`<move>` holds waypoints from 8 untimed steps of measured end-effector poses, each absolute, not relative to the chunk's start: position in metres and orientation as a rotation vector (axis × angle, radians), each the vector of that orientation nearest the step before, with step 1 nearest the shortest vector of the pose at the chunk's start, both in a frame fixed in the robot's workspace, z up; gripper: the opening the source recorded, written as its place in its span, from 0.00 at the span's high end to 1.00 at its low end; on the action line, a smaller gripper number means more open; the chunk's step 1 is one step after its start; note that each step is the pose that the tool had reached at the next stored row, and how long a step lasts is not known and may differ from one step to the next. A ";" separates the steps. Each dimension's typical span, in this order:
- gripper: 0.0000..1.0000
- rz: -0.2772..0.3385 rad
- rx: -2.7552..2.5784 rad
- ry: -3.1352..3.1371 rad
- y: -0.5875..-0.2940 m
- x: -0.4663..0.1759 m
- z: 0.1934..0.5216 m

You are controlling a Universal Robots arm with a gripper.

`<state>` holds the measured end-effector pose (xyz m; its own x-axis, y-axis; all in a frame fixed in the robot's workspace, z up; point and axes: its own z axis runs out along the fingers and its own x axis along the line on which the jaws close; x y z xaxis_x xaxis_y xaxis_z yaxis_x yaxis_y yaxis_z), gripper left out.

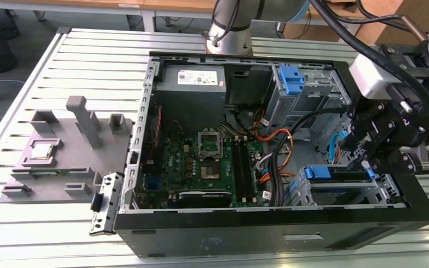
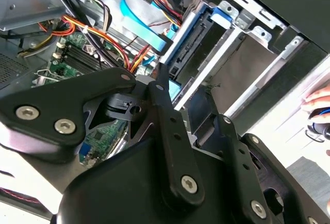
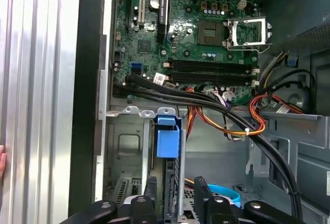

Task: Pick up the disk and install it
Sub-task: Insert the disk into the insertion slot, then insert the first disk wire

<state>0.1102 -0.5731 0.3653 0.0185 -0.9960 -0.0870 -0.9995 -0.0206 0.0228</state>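
The disk (image 1: 325,173) stands on edge in the drive cage (image 1: 352,192) at the near corner of the open computer case, on the exterior view's right; its blue carrier tab (image 3: 167,137) points up. My gripper (image 1: 365,166) hangs right over it. In the first wrist view my gripper (image 3: 175,190) is open, one black finger (image 3: 150,192) on each side of the disk's edge (image 3: 173,175), with a small gap on both sides. In the second wrist view the gripper (image 2: 191,102) reaches down beside the disk (image 2: 192,51) in its bay.
Black, orange and blue cables (image 3: 242,126) run close past the cage. A second blue carrier (image 1: 290,78) sits in the upper bay. A grey fixture tray (image 1: 58,156) lies outside the case on the exterior view's left. A person's hand (image 2: 319,105) rests by the case.
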 end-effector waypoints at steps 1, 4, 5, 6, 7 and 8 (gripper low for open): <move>0.58 0.121 -2.209 2.167 -0.572 0.110 0.365; 0.58 0.121 -2.210 2.167 -0.572 0.110 0.365; 0.58 0.121 -2.210 2.167 -0.571 0.110 0.365; 0.58 0.121 -2.210 2.167 -0.571 0.110 0.365; 0.58 0.121 -2.210 2.167 -0.571 0.110 0.365; 0.58 0.121 -2.210 2.167 -0.571 0.110 0.365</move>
